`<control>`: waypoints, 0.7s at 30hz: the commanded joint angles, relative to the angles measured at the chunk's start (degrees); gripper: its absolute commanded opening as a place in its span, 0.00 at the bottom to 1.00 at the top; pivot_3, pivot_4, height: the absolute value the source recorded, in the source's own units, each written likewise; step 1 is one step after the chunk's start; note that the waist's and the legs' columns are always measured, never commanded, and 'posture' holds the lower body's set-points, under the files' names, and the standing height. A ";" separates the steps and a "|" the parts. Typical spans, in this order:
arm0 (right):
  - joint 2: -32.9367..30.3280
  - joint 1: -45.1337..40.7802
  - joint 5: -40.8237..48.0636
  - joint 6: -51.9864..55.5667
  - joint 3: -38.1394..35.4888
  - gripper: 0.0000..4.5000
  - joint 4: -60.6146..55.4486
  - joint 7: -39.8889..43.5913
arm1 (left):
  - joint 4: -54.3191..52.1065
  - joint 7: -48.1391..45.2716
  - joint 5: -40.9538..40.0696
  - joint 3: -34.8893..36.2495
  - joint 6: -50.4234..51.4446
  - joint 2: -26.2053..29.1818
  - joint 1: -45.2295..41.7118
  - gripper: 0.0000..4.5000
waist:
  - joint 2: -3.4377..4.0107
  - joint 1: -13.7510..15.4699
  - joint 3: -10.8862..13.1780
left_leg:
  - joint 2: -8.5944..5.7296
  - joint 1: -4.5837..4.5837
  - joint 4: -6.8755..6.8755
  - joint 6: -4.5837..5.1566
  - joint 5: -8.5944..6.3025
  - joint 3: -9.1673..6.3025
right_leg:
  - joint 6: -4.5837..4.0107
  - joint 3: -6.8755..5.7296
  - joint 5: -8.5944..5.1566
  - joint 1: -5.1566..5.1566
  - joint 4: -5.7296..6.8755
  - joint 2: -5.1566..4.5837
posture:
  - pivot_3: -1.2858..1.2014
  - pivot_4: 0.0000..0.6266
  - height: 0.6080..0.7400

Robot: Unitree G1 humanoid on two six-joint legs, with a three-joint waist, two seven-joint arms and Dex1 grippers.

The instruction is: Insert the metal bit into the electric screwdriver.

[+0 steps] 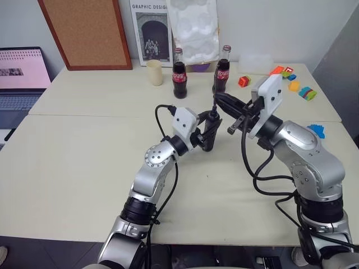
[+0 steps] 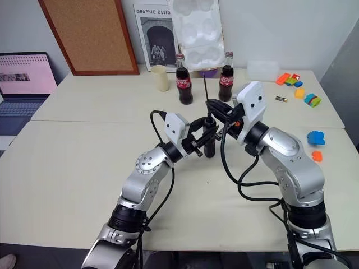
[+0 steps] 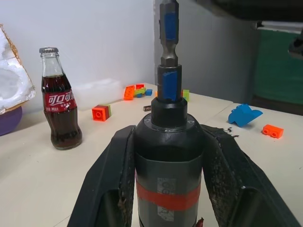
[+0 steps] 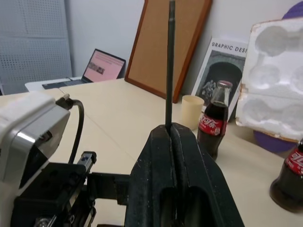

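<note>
**Bit seated in the screwdriver, both held above the table**

The left gripper [image 3: 168,189] is clenched around the electric screwdriver [image 3: 169,161], holding it upright above the middle of the table [image 1: 84,162]. The right gripper [image 4: 173,135] pinches the metal bit [image 4: 169,66] just above, fingers pressed tight on the rod. The bit's lower end sits in the screwdriver's bluish tip. Two cola bottles [image 1: 179,75] stand near the far edge.

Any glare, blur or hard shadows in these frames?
Left wrist view: screwdriver sharp, background toy bricks soft. Right wrist view: thin bit crisp against the corkboard. Left eye view: even light, faint soft shadows on the table, no glare.
</note>
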 commanded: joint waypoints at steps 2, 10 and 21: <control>0.20 1.47 0.79 3.62 -0.49 0.00 1.15 -0.89 | -2.15 -0.52 -0.11 -0.38 -1.27 -0.42 -0.17 0.36 | 0.00 -0.02 0.00 | 0.00 0.02 0.00 0.00 0.00 0.00 | 0.00 0.01 0.00 0.01 0.00 0.00 | 0.52 0.24 1.00; 1.47 0.91 4.03 4.82 -2.37 0.00 0.19 -0.81 | -2.23 -0.65 -0.10 -0.60 -1.27 -0.54 -0.22 0.36 | 0.00 -0.01 0.00 | 0.00 0.02 -0.01 0.00 0.00 0.00 | 0.00 0.01 0.00 0.02 0.00 0.00 | 0.52 0.24 1.00; 2.58 -1.31 12.00 3.62 -10.82 0.54 -1.73 -0.81 | -2.23 -0.99 -0.07 -0.61 -1.23 -0.72 -0.38 0.36 | 0.00 0.05 0.00 | 0.00 -0.06 -0.06 0.00 0.00 0.01 | 0.01 0.01 -0.01 -0.02 -0.10 0.00 | 0.52 0.24 1.00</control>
